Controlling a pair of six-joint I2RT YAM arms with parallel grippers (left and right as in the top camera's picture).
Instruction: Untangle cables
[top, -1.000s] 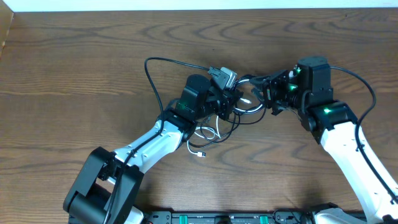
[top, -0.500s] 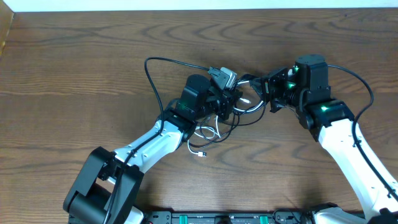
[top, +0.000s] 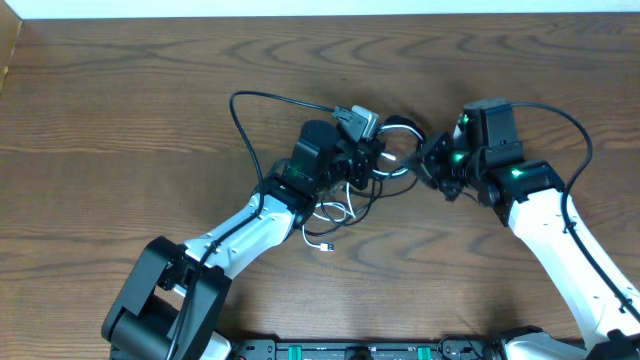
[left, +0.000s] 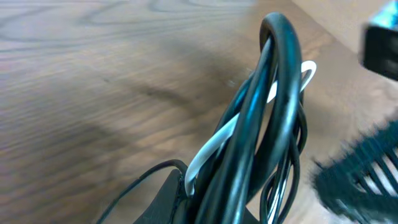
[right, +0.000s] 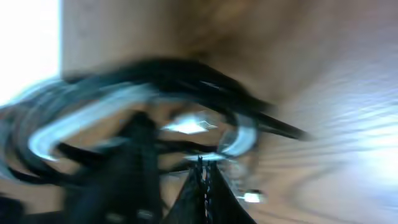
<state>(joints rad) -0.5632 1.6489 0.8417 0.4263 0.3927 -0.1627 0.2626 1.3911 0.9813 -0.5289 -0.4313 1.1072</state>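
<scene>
The cables (top: 385, 165) are a small knot of black and white cords in the middle of the table, between my two grippers. My left gripper (top: 365, 165) is shut on the bundle. In the left wrist view, thick black cords (left: 273, 93) and a white cord (left: 217, 146) rise out of its jaws (left: 242, 205). My right gripper (top: 428, 165) is at the bundle's right edge. Its wrist view is blurred: the right gripper (right: 204, 168) has its jaws pressed together, with the tips just under a white cord (right: 93, 118). Nothing shows between them.
My left gripper's grey wrist camera sits at the bundle's top. One black cord (top: 240, 120) loops out to the left. A white cord with a small plug (top: 323, 245) trails toward the front. The table's far edge (top: 320, 14) runs along the back.
The right gripper's jaws have shut, and it has shifted down and a little toward the front. A cable loop at the top of the bundle has shifted. The left gripper keeps its hold.
</scene>
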